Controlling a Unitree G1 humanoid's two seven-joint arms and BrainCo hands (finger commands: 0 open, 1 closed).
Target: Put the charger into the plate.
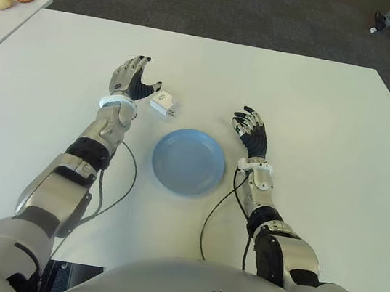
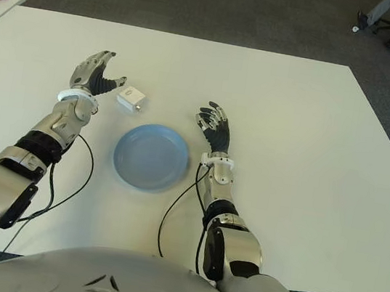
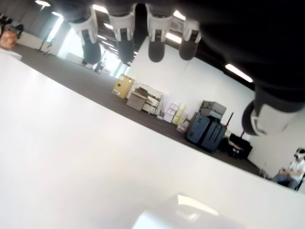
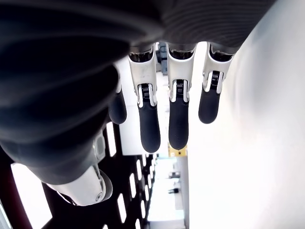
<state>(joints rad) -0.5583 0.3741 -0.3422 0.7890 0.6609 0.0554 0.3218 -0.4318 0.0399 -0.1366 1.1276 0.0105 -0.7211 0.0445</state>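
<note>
Both hands spread, empty: left hand (image 1: 133, 78) beside charger (image 1: 163, 103), right hand (image 1: 251, 131) beside plate (image 1: 188, 162)

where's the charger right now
The white charger lies on the white table just right of the open left hand, not held, a little beyond the blue plate's far-left rim.

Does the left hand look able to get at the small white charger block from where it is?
Probably yes: the left hand, fingers open, is right beside the small white charger block, with nothing between them on the white table.
</note>
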